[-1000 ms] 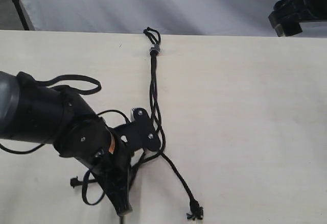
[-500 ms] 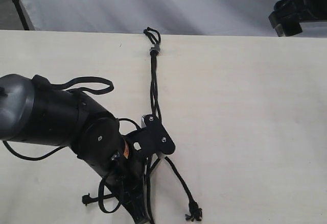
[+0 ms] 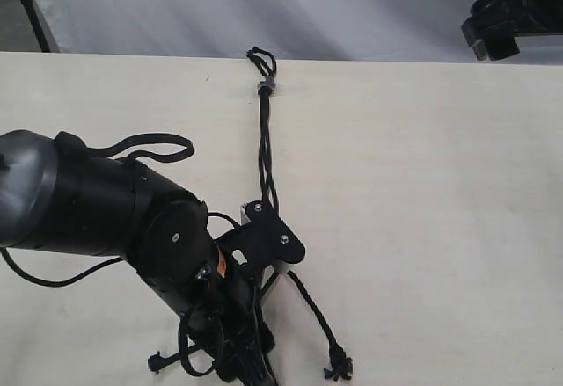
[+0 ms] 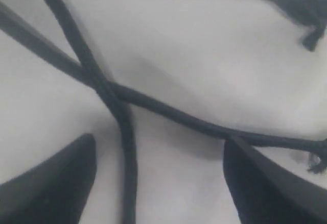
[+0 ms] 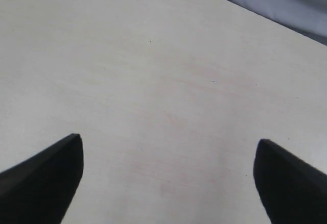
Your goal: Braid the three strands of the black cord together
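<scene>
Crossing strands (image 4: 104,87) lie loose between the wide-spread left jaws, partly hidden in the exterior view; right jaws stand apart.

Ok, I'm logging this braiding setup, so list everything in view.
black cord: one, black, down the table's middle from its far edge.
knot: one, black with grey band, at the cord's far end.
three strands: three, black, twisted below the knot, loose nearer the front.
table: one, pale wood, under everything.
cloth: one, whitish, behind the table.
left gripper: one, black, open over the crossing strands.
right gripper: one, black, open, over bare table.
</scene>
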